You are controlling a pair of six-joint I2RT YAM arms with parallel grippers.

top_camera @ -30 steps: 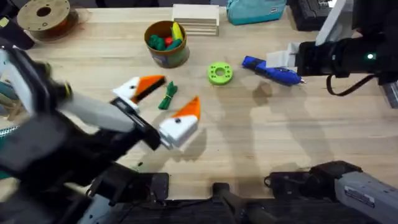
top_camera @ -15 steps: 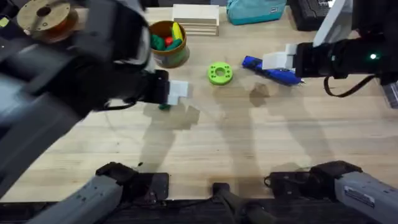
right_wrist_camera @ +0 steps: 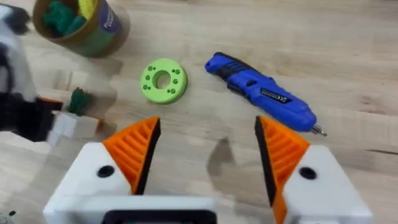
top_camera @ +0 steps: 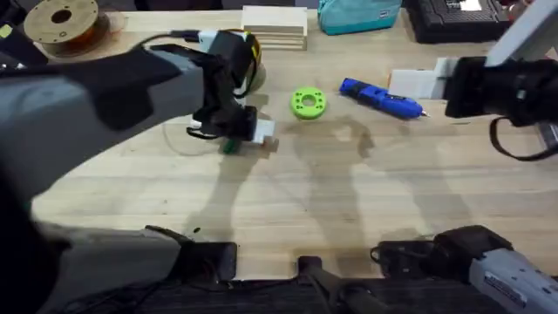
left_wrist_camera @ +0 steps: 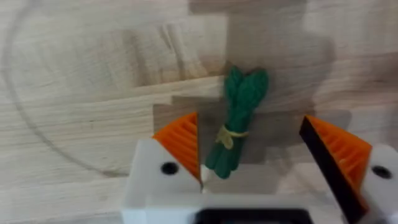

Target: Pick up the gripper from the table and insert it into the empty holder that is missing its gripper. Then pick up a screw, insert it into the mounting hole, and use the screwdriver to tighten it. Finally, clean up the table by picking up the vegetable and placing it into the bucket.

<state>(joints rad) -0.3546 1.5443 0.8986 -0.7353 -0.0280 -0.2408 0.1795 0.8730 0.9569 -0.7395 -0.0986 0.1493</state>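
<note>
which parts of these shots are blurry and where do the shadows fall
Overhead: the left arm looms large, dark and blurred; soft shadows lie on the table. Left wrist: the vegetable is sharp, over a blocky shadow. Right wrist: the screwdriver is crisp, the bucket softer.

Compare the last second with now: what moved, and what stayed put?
The left claw swung from the near table over to the vegetable and now straddles it, open. The right claw drew back off the screwdriver, open. Screwdriver, green disc and bucket stayed put.

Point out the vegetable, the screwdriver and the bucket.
vegetable (left_wrist_camera: pixel 237 124): left wrist view, on its banded stalks.
screwdriver (right_wrist_camera: pixel 264 94): right wrist view, on the blue body.
bucket (right_wrist_camera: pixel 99 31): right wrist view, on the outer wall.
</note>
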